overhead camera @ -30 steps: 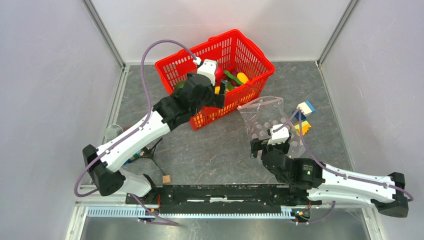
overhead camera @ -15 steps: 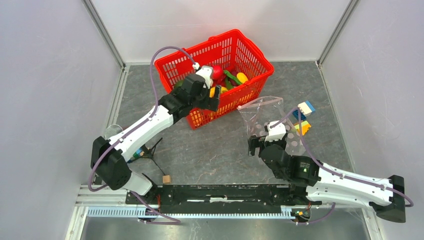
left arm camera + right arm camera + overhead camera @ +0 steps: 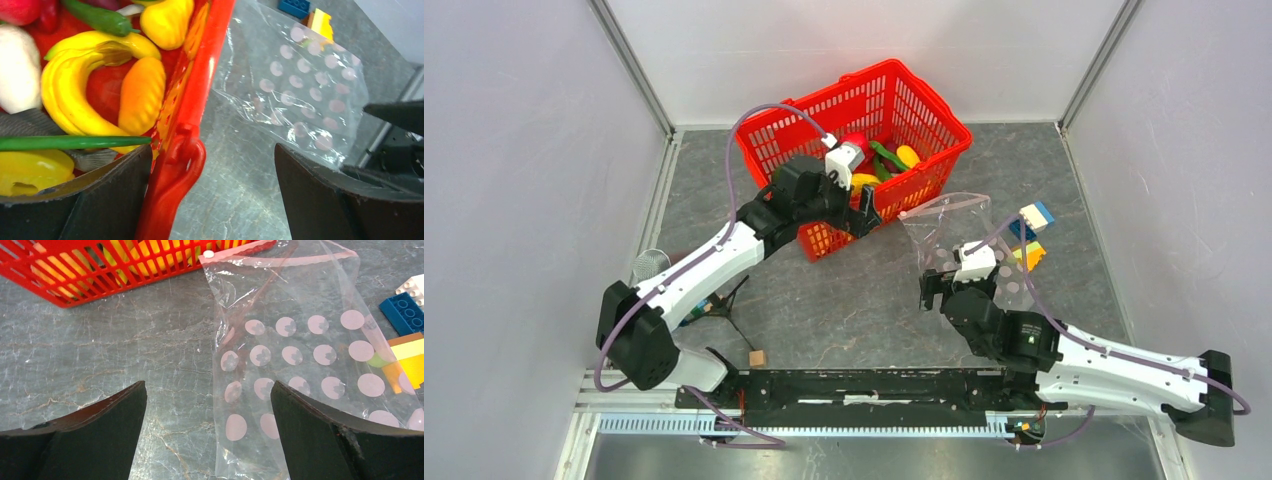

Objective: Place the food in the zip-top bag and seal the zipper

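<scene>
The food [image 3: 75, 65] lies heaped in the red mesh basket [image 3: 824, 110]: a yellow banana, an orange piece [image 3: 142, 92], a green chilli [image 3: 97, 17], something white [image 3: 17, 65] and red pieces among them. None of it is in the zip-top bag [image 3: 300, 355], which lies flat on the grey table [image 3: 844, 300] just to the right of the basket, its zipper [image 3: 280, 259] on the edge facing the basket; whether that strip is pressed closed I cannot tell from here, and one corner of it may be touching the basket's wall. The left gripper [image 3: 212, 200] is spread wide with nothing in it, straddling the basket's near wall, one finger inside over the food and the other outside. The right gripper [image 3: 207, 435] is likewise wide apart and empty, well above the table at the bag's near end, one finger above the plastic. Coloured bricks [image 3: 407, 315] lie partly under the bag's far right side
</scene>
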